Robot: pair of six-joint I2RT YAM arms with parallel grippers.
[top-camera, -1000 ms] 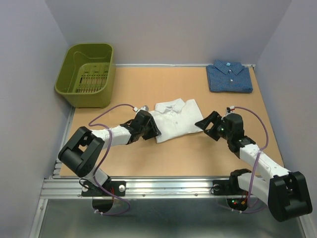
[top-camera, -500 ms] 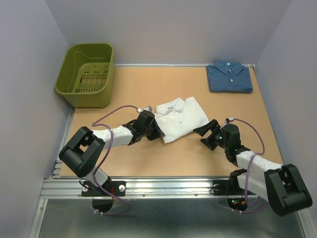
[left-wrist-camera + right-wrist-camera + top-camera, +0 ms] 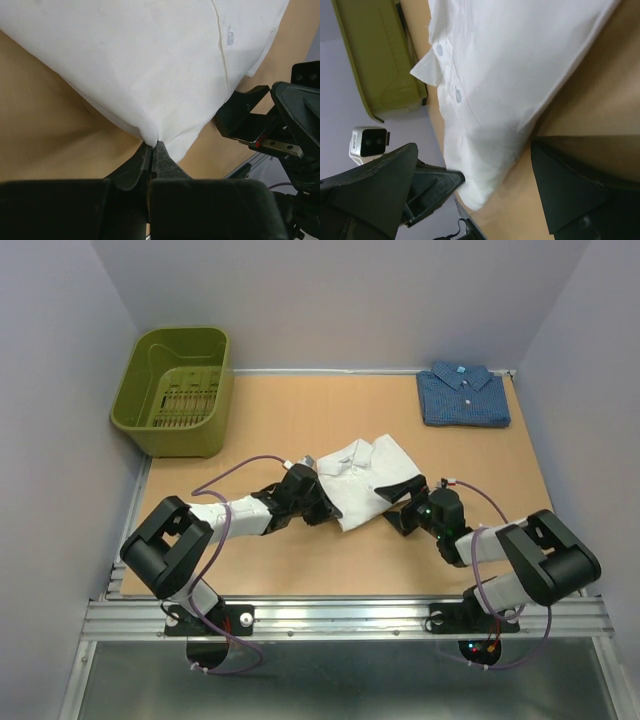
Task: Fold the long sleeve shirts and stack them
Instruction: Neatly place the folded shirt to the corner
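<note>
Cloth gathers to a point where the left end effector (image 3: 327,510) (image 3: 151,145) has its black fingers (image 3: 137,167) pressed together on the near corner of the folded white shirt (image 3: 368,472) (image 3: 150,60) (image 3: 510,75). A second ago those fingers stood partly apart at the garment's left edge. The shirt, then lying nearly square to the table (image 3: 300,420), now sits skewed, its collar beyond and a little right of that end effector. The right end effector (image 3: 398,508) (image 3: 475,172) has moved in toward the shirt and has its wedge-shaped fingers spread wide, holding nothing. The shirt's rounded folded edge lies in the gap ahead of it, but whether they touch cannot be told. The fabric is thin and smooth, with a stitched placket and small clear buttons. Well beyond the right end effector, the blue shirt (image 3: 462,395), finely patterned, lies folded in a neat rectangle at the table's far corner. An olive plastic basket (image 3: 175,390) with a slotted floor sits far beyond the left one.
</note>
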